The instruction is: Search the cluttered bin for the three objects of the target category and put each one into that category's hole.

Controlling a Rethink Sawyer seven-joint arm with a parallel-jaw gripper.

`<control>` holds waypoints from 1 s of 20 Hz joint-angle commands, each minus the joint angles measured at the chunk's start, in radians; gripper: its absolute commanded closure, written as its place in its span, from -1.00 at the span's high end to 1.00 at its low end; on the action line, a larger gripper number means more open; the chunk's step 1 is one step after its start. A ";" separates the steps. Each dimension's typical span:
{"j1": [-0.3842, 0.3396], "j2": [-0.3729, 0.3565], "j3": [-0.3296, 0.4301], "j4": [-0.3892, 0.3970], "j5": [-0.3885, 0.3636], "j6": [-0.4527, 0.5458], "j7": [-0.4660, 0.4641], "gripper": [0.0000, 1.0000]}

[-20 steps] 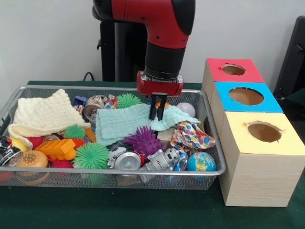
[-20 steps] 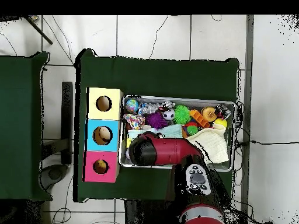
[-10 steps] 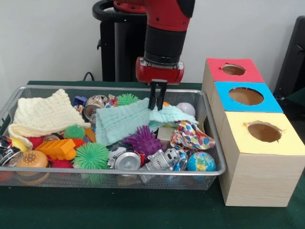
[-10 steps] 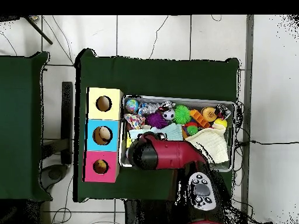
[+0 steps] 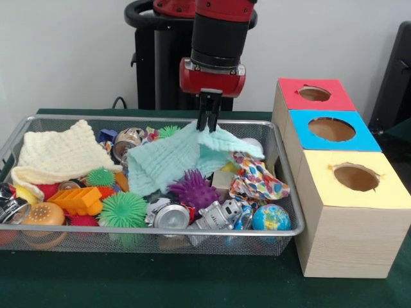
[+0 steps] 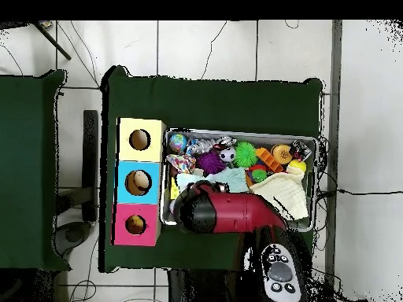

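Observation:
My gripper (image 5: 207,123) is shut on the mint green cloth (image 5: 183,158) and holds its top edge pinched above the wire mesh bin (image 5: 292,199); the cloth drapes down over the toys below. A cream knitted cloth (image 5: 59,155) lies at the bin's left end, and a colourful patterned cloth (image 5: 257,181) lies bunched at the right. Beside the bin stand three boxes with round holes: red (image 5: 314,94), blue (image 5: 332,129), yellow (image 5: 355,177). In the overhead view the arm (image 6: 224,211) covers the gripper; the mint cloth (image 6: 234,179) shows at its edge.
The bin also holds a purple spiky ball (image 5: 193,189), green spiky balls (image 5: 122,210), an orange brick (image 5: 77,199), metal cans (image 5: 170,216), a silver robot toy (image 5: 218,216) and a globe ball (image 5: 270,218). The boxes stand close to the bin's right side.
The gripper has risen out of the bin with the mint green cloth pinched in it, pulling the cloth's top edge up into a peak.

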 commanded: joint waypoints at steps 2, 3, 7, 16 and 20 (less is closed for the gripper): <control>-0.064 -0.070 0.122 0.028 0.051 0.180 0.013 -1.00; -0.071 -0.075 0.127 0.028 0.049 0.189 0.006 -1.00; -0.109 -0.093 0.142 0.024 0.038 0.215 -0.025 -1.00; -0.200 -0.141 0.195 0.013 0.024 0.291 -0.091 -1.00; -0.233 -0.151 0.219 0.005 0.018 0.318 -0.107 -1.00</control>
